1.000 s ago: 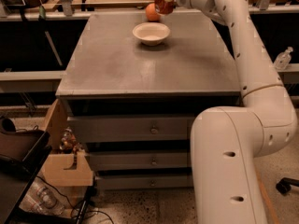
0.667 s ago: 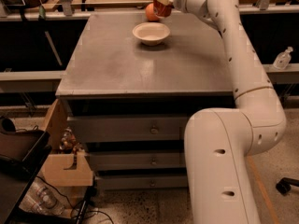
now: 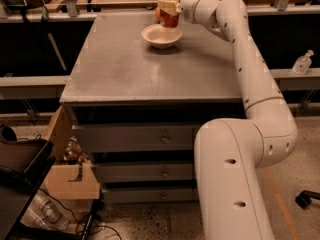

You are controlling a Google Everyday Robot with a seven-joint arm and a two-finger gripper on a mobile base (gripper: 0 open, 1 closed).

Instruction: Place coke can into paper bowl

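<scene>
The coke can [image 3: 170, 15] is a red can with a silver top, held upright at the far side of the grey table. My gripper [image 3: 168, 6] is shut on the can and holds it just above the far right rim of the paper bowl [image 3: 161, 35]. The bowl is off-white, shallow and empty, and sits on the tabletop near the far edge. My white arm reaches in from the right.
An orange ball [image 3: 157, 14] lies just behind the bowl, partly hidden by the can. The grey table [image 3: 130, 69] has drawers below. A cardboard box [image 3: 70, 176] and cables lie on the floor at left. A clear bottle [image 3: 302, 62] stands on the right shelf.
My gripper has moved left with the can, from beside the bowl's far right toward a spot over its far rim.
</scene>
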